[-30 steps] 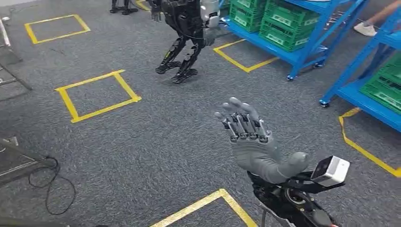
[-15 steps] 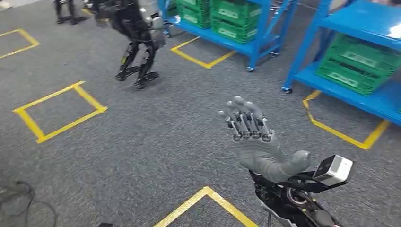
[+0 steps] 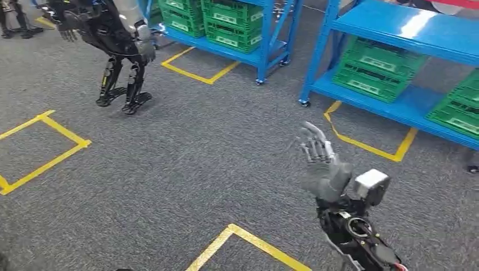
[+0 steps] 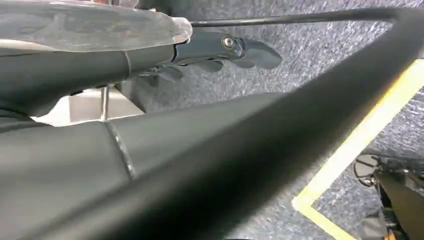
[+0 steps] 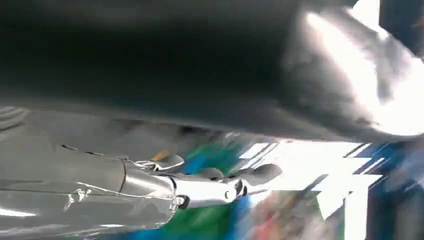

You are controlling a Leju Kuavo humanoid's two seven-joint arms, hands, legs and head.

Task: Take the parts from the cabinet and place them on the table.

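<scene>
In the head view my right hand (image 3: 321,161) is raised over the grey carpet, fingers stretched out and apart, holding nothing. The blurred right wrist view has the same fingers (image 5: 220,182) extended and empty. My left hand (image 4: 220,50) hangs over the carpet in the left wrist view, fingers out straight with nothing in them. Ahead on the right stands a blue shelf cabinet (image 3: 395,31) with green crates (image 3: 375,70) on its lower level. A second blue rack (image 3: 265,53) with green crates (image 3: 234,25) stands further back. I cannot make out any parts inside the crates.
Another humanoid robot (image 3: 116,39) stands at the back left on the carpet. Yellow tape squares mark the floor: one (image 3: 367,144) in front of the near cabinet, one (image 3: 195,73) by the far rack, one (image 3: 45,144) at left, one (image 3: 248,243) close below me.
The whole picture has swung: the camera turned right, so the blue cabinets now sit nearer the middle and the other robot further left. My right hand has turned more edge-on, still empty.
</scene>
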